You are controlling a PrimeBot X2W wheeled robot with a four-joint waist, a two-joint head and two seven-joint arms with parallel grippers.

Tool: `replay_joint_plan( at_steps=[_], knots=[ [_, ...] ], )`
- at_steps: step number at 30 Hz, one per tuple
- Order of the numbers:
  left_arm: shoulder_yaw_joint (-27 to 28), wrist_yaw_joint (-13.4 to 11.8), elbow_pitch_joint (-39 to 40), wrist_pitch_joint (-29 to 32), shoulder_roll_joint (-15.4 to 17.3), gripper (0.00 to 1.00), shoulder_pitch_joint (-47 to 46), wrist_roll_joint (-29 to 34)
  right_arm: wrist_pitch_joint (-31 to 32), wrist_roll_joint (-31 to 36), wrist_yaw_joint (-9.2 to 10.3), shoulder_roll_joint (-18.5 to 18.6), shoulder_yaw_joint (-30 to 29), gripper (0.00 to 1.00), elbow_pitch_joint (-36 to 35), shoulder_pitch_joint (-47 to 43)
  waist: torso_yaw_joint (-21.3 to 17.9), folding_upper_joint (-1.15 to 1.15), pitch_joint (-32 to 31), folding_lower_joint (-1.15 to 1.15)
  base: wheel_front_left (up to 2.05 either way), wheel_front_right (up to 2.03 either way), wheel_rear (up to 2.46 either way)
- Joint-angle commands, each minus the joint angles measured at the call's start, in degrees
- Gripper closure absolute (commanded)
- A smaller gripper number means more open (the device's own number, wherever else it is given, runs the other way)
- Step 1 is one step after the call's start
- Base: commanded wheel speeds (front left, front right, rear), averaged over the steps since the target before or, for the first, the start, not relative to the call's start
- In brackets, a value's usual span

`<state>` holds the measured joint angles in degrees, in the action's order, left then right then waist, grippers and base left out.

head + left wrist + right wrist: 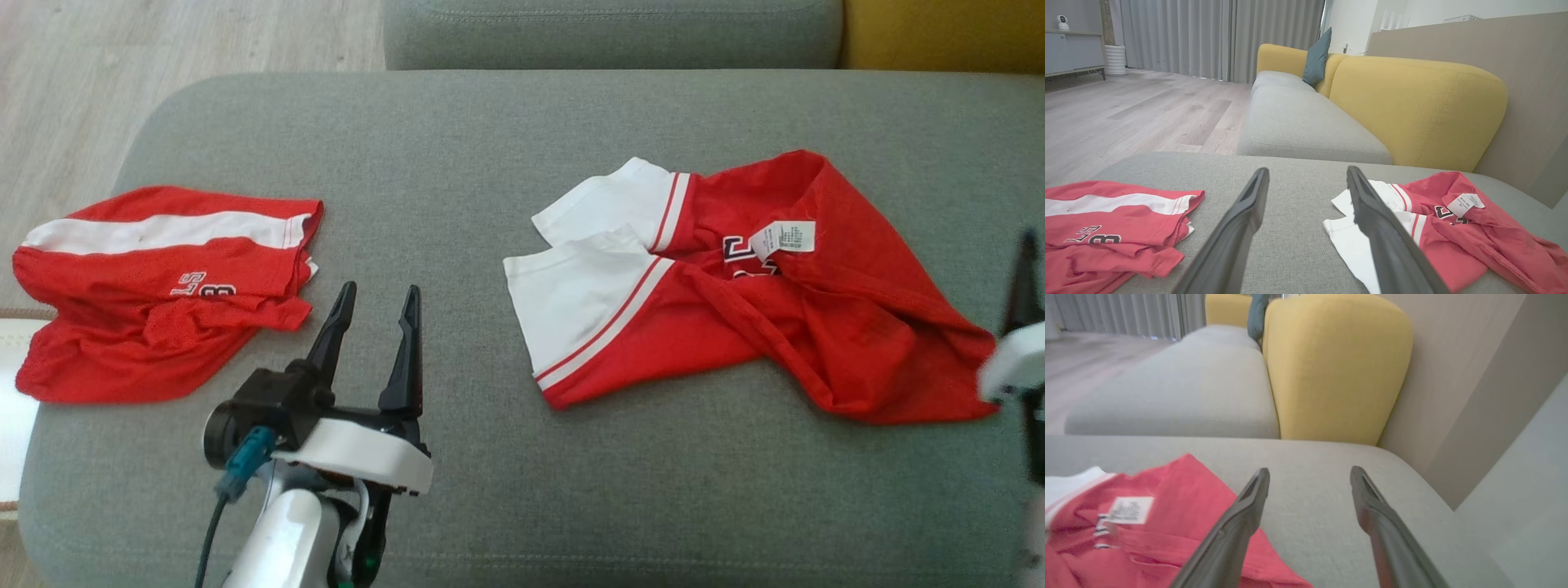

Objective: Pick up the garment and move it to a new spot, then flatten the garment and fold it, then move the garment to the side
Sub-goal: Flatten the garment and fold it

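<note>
Left tool [380,288], its two dark fingers spread with nothing between them, hovers over the grey cushion [490,122] to the left of the garment [800,327], tips pointing away from the robot. Right tool [1310,471], fingers also spread and empty, sits just beside the garment's right end, blurred at the edge of the head view. The garment, red with white panels edged in red stripes, lies crumpled on the cushion's right half. A white label [782,238] is turned up near its far edge, beside dark lettering. Well apart to the garment's left, a second garment [163,269], red with a white band, lies folded at the cushion's left end. Beyond the garment stand another grey seat [612,33] and a yellow backrest [1412,110]. Wooden floor [163,41] lies off to the garment's far left.
</note>
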<state>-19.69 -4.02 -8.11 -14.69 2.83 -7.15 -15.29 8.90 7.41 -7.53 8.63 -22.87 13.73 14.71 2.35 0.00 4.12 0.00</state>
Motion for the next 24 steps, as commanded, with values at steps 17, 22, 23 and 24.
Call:
replay_joint_plan(
  at_steps=[17,22,23,24],
  knots=[
    [2.17,-0.54,3.97,-0.3,0.05,0.0,-0.71,-0.08,-17.03,-15.29,0.04,-5.73,17.7,0.0,-9.24,-12.15,-2.41,0.0,-1.43,0.0,0.0,0.0,0.0],
    [1.53,0.17,1.63,-0.3,0.05,0.0,-2.25,-0.24,-16.57,-14.91,0.04,-5.74,17.44,0.0,-8.96,-10.53,-3.35,0.0,0.03,0.0,0.0,0.0,0.0],
    [1.23,0.39,0.56,-0.3,0.05,0.0,-2.96,-0.26,-16.44,-14.84,0.04,-5.74,17.45,0.0,-9.02,-10.21,-3.65,0.0,0.54,0.0,0.0,0.0,0.0],
    [0.86,0.61,-0.89,-0.3,0.05,0.0,-3.89,-0.08,-16.3,-14.78,0.04,-5.74,17.56,0.0,-9.11,-9.9,-3.99,0.0,1.1,0.0,0.0,0.0,0.0]
  ],
)
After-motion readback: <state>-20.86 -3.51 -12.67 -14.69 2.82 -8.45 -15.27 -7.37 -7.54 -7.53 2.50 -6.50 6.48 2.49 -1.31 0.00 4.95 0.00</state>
